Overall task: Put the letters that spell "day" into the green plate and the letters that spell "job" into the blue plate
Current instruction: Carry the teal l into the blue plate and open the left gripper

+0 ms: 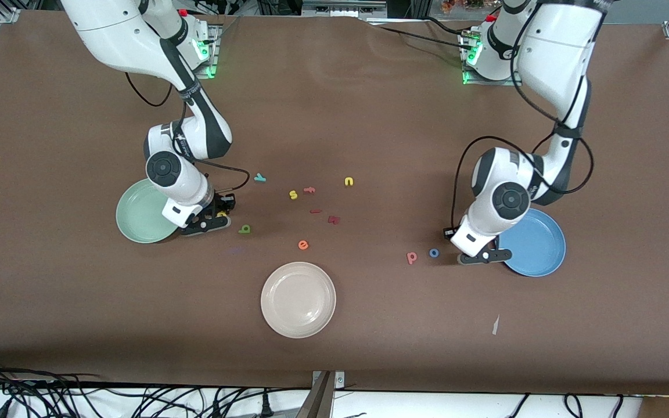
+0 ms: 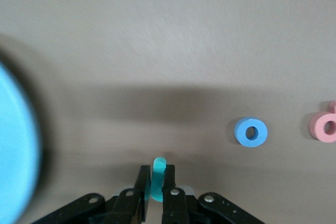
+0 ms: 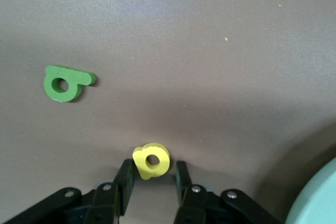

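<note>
My left gripper [image 2: 156, 174] is shut on the teal j [image 2: 158, 167], low over the table beside the blue plate [image 1: 535, 247]. In the front view the left gripper [image 1: 481, 257] hides the j. The blue o [image 1: 434, 252] and the pink b/p letter [image 1: 412, 257] lie just past it, toward the table's middle. My right gripper [image 3: 155, 165] is down at the table next to the green plate [image 1: 137, 217], open, its fingers close on either side of the yellow round-bowled letter [image 3: 151, 161]. The dark green letter [image 1: 245, 229] lies beside it. Farther from the front camera lies the teal y [image 1: 259, 177].
A cream-white plate [image 1: 298, 299] sits near the front camera at mid-table. Loose letters lie in the middle: yellow s [image 1: 292, 194], pink f [image 1: 309, 189], yellow n [image 1: 349, 182], dark red m [image 1: 334, 219], orange e [image 1: 303, 245]. A paper scrap [image 1: 495, 325] lies nearer the front camera than the blue plate.
</note>
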Tool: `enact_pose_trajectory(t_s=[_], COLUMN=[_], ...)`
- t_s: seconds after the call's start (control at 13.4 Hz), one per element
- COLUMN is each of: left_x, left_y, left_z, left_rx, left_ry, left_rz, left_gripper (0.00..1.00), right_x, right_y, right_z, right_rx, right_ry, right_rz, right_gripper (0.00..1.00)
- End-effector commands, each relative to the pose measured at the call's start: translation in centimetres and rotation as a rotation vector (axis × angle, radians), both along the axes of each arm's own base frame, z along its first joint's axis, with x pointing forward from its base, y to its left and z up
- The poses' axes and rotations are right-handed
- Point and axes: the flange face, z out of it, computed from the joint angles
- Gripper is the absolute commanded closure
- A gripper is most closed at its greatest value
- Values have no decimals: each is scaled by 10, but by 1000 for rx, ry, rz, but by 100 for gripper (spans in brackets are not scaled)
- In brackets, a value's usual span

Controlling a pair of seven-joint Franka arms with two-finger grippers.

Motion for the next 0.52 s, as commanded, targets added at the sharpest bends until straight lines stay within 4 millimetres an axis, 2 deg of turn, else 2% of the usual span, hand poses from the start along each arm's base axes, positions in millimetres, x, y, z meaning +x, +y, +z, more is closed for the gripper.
enact_pose_trajectory(t_s=[0.0,0.15,0.3,0.37,0.45], left_x=[2,8,11,13,13], left_y=[41,76,128,141,141], left_z=[65,72,64,58,55], left_rx=[14,8,3,3,2], left_ry=[-11,-14,-2,-1,-3], left_rz=[-32,-88,-166,-182,-186], left_gripper=[100,100,100,100,100], right_x=[-3,-2,-2,-1,-1], right_y=[2,1,2,1,2], right_z=[-2,-1,0,0,0], right_rx=[7,8,9,9,10], right_ry=[-6,-7,-10,-10,-11], right_rz=[8,5,5,3,3], right_gripper=[60,60,60,60,60])
